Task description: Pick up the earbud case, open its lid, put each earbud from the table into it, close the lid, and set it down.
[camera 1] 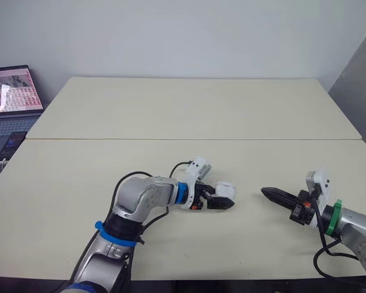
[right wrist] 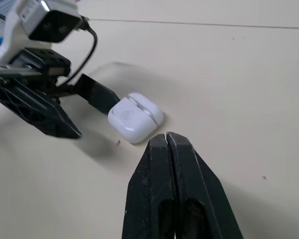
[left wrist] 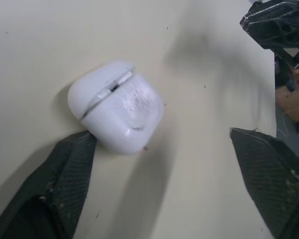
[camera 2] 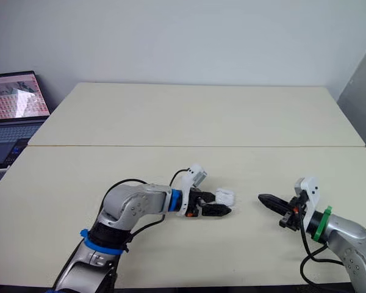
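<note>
The white earbud case lies on the table with its lid down, a thin seam showing. My left gripper is open low over the table, its fingers on either side of the case. One finger touches the case's side, while the other stands well apart from it. My right gripper is shut with nothing in it, hovering near the table to the right of the case and pointing at it. In the right wrist view its pressed-together fingertips sit just short of the case.
An open laptop stands off the table's far left corner. A seam joins the two cream tabletops. A grey panel rises at the far right. The table's front edge runs close below both arms.
</note>
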{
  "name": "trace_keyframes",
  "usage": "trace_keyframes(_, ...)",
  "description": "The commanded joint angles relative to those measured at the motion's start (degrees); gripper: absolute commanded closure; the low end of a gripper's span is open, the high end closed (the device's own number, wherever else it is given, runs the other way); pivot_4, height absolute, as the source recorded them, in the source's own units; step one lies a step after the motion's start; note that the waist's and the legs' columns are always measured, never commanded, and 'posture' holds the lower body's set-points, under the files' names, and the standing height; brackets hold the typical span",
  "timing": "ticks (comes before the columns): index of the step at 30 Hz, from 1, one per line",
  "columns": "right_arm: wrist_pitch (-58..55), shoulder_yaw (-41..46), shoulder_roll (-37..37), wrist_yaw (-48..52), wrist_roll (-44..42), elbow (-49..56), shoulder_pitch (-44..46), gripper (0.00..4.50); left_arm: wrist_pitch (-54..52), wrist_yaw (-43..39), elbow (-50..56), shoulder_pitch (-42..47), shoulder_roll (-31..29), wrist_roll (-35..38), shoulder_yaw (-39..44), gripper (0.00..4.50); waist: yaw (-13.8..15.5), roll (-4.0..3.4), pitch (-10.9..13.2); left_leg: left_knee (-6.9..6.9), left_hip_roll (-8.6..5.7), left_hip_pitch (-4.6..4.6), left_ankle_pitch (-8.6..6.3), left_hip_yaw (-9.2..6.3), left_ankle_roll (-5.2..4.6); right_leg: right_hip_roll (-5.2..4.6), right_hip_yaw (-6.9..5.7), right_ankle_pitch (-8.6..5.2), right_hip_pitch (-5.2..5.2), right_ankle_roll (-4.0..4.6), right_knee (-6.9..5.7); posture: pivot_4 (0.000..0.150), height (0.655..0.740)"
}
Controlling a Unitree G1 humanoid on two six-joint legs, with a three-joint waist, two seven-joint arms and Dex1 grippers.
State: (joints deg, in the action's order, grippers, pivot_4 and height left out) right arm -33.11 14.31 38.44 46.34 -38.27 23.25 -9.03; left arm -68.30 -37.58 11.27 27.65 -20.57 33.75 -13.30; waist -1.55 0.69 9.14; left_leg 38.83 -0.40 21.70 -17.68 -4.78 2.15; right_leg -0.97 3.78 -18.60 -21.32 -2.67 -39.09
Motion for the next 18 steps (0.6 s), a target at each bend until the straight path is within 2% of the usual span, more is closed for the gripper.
trace_keyframes(1,6.4,0.1,0.5,2.2,4.1,-0.4,-1.5,4.5,7.2,-3.5,6.1,-5.0,-6.0,-1.6,0.8,0.01,-0.2,-0.01,0.0,-0.01,0.01,-0.01,0.0,0.0,0.0,0.0,0.0,0.0,0.0,0.0,0.0,0.15,0.74)
trace_keyframes(3,8.9,-0.1,0.4,3.0,5.7,-1.3,-2.0,4.32,15.3,-5.3,8.4,-8.6,-9.0,-4.4,0.2,0.0,-0.1,-0.02,0.0,-0.02,0.0,-0.01,0.0,0.02,0.01,-0.01,0.02,0.0,-0.01,0.0,0.01,0.15,0.74)
trace_keyframes(6,12.1,-0.1,0.2,4.4,7.5,-2.6,-2.8,3.56,27.8,-7.3,9.6,-15.1,-11.3,-8.1,1.4,0.0,0.1,-0.02,0.0,-0.01,-0.02,0.0,0.0,0.01,0.0,-0.04,0.01,0.0,0.02,0.0,0.05,0.15,0.74)
trace_keyframes(12,19.2,-0.5,0.5,7.8,11.5,-6.0,-5.5,1.4,49.2,-9.4,6.7,-23.5,-11.7,-14.3,3.9,0.0,0.7,0.0,0.0,0.0,-0.04,0.05,-0.01,0.02,-0.01,-0.1,0.01,0.0,0.0,0.01,0.1,0.15,0.74)
trace_keyframes(16,24.3,-0.5,0.7,9.6,14.0,-8.8,-6.7,0.02,58.3,-9.1,3.9,-26.1,-11.9,-18.7,4.4,0.0,1.2,-0.01,0.0,-0.01,-0.05,0.02,-0.02,0.08,-0.02,-0.1,0.05,0.0,0.01,0.0,0.1,0.15,0.74)
trace_keyframes(18,25.7,-0.1,0.2,9.7,14.2,-10.1,-6.8,0.02,60.4,-9.3,2.7,-26.9,-11.9,-19.3,4.8,0.0,1.2,-0.01,0.0,-0.01,-0.04,0.02,-0.02,0.09,-0.03,-0.1,0.05,0.0,0.0,0.0,0.1,0.15,0.74)
